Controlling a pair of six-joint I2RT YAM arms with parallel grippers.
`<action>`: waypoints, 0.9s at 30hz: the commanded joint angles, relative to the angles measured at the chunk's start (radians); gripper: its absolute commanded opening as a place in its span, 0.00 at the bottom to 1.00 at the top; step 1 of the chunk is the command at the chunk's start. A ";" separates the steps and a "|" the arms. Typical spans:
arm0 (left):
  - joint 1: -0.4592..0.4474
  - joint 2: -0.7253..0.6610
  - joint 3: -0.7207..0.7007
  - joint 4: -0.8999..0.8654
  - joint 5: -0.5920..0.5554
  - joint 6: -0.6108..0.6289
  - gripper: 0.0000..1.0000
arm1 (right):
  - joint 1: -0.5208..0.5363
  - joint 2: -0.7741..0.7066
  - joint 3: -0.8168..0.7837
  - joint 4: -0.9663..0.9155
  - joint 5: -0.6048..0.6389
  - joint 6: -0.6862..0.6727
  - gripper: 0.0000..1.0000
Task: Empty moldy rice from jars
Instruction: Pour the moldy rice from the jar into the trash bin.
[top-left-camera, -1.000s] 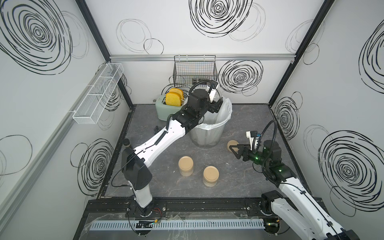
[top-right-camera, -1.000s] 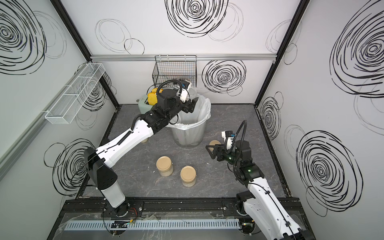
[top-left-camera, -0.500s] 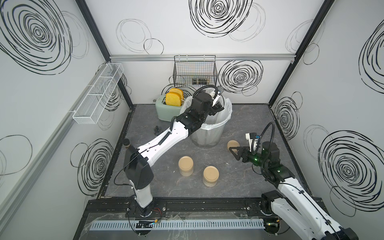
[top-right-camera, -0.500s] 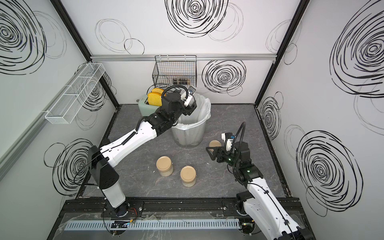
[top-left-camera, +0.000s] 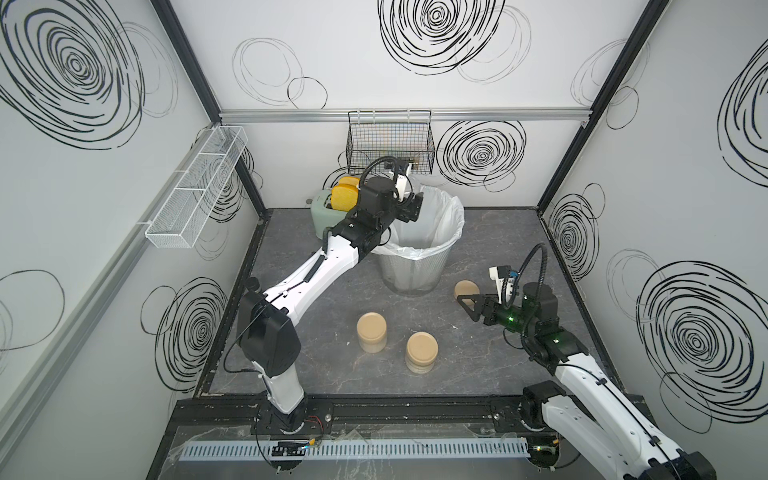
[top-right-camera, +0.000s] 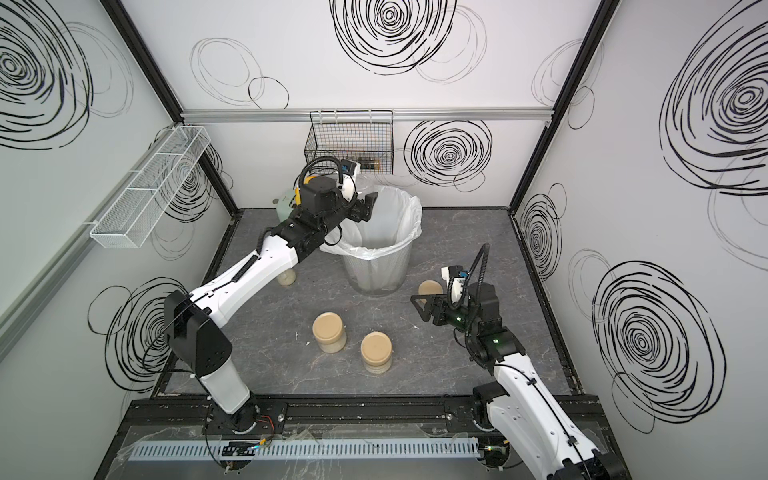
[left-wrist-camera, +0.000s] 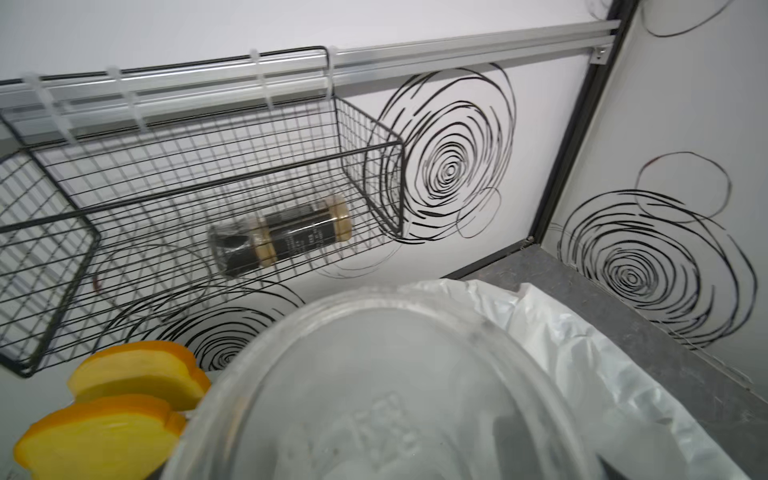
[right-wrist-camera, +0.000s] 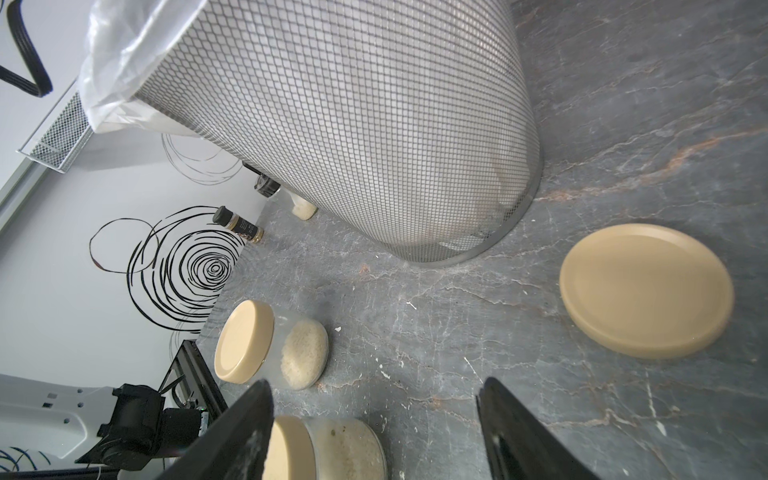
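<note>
One jar (left-wrist-camera: 395, 395), pinched by left fingers (top-right-camera: 369, 204), has shifted; right fingers (right-wrist-camera: 245, 436) stay spread.

Counter (right-wrist-camera: 415, 332) dark marbled stone look, matt. Wastebasket (right-wrist-camera: 374, 124) silver metal mesh; liner (right-wrist-camera: 124, 62) thin crinkly white plastic, glossy. Loose lid (right-wrist-camera: 646, 291) tan, smooth, satin. Jar (left-wrist-camera: 374, 395) clear, glossy, faintly cloudy. Wall basket (left-wrist-camera: 249, 176) black metal wire.

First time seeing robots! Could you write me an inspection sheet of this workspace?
Surface: grey marbled tabletop, few pale specks.
Job's things: two lidded jars holding rice; open jar over lined bin; loose lid beside bin.
Clutter: toaster, spice shaker, small bottle.
Pincers: left pincer grips open jar; right pincer open, empty.
Cables: black cable loops at wrists.
Surroundings: swirl-marked walls, wire basket, white rack.
</note>
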 joint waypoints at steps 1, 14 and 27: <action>-0.070 -0.066 0.033 0.081 -0.033 0.026 0.84 | 0.008 0.000 0.011 0.014 -0.021 0.014 0.79; -0.039 -0.017 0.075 0.064 -0.012 -0.038 0.79 | 0.017 -0.016 0.011 0.014 -0.019 0.026 0.78; -0.175 0.022 0.141 0.035 -0.256 0.235 0.90 | 0.018 -0.022 -0.002 0.026 -0.005 0.023 0.79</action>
